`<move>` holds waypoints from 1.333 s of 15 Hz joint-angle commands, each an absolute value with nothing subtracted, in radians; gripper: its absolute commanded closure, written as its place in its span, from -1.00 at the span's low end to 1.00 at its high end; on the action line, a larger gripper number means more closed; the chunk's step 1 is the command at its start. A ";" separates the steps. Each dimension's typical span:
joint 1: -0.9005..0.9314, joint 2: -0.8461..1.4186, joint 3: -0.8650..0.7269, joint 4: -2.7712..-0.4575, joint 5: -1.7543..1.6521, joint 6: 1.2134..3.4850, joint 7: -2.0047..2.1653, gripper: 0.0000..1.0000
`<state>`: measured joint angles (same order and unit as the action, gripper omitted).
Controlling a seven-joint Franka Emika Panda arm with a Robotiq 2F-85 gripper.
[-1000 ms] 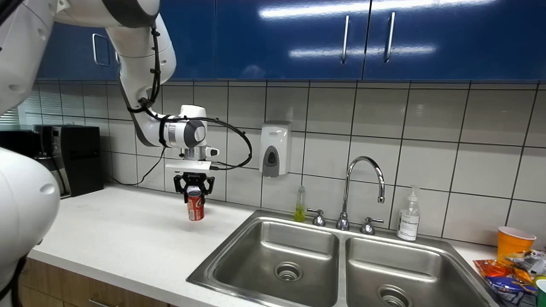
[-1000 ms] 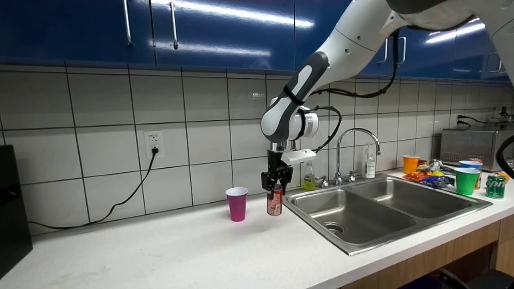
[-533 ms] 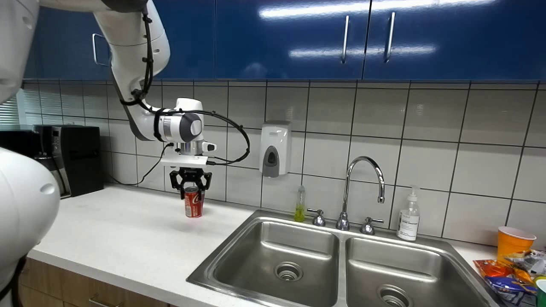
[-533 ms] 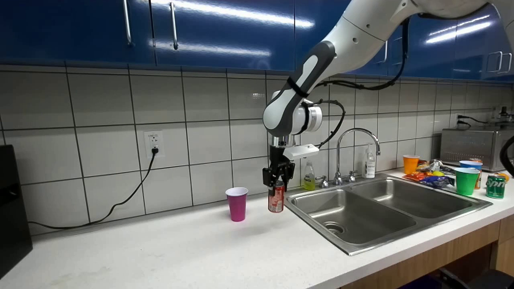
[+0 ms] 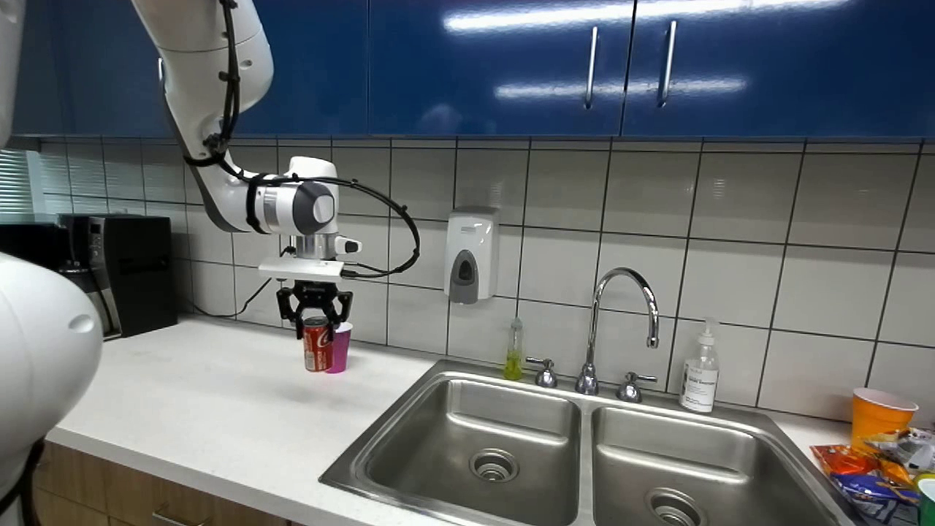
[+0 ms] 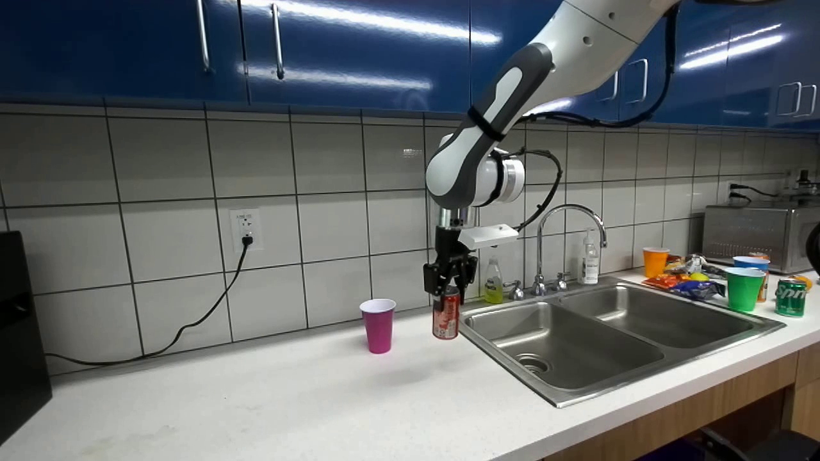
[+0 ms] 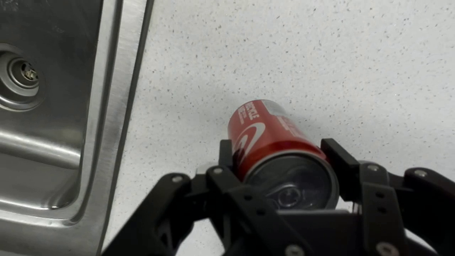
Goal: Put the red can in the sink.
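The red can (image 5: 318,349) is between my gripper's fingers (image 5: 315,334), beside the sink. In the wrist view its red side (image 7: 270,131) and dark silvery top show, tilted in the picture. Both fingertips (image 7: 277,153) press on opposite sides near its top. In an exterior view the can (image 6: 446,323) hangs upright from the gripper (image 6: 451,299), seemingly just above the counter. The steel double-basin sink (image 5: 586,467) is in both exterior views; its near rim (image 6: 509,358) lies close to the can. In the wrist view the sink rim (image 7: 122,64) and a drain are at left.
A pink cup (image 6: 378,326) stands on the counter near the can. A chrome gooseneck faucet (image 5: 595,321) rises behind the basins, with a soap bottle (image 5: 514,351) and a pump bottle (image 5: 700,372) beside it. An orange cup (image 5: 880,416) and snack packets (image 6: 698,288) are past the sink.
My gripper and the red can have moved together, a little upward and away from the wall. The pink cup now shows beside the can where it was mostly hidden before.
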<state>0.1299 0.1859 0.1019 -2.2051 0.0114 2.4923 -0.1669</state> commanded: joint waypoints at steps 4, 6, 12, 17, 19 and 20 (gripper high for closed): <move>0.120 0.019 0.118 -2.318 0.077 2.450 -0.144 0.22; 0.122 -0.016 0.116 -2.343 0.098 2.444 -0.143 0.22; 0.128 -0.100 0.109 -2.404 0.134 2.419 -0.135 0.22; 0.130 -0.137 0.105 -2.432 0.135 2.406 -0.133 0.22; 0.129 -0.146 0.102 -2.440 0.134 2.401 -0.131 0.22; 0.128 -0.151 0.101 -2.445 0.133 2.401 -0.130 0.22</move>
<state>0.1299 -0.0969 0.1031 -2.4214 0.1218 2.4312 -0.1509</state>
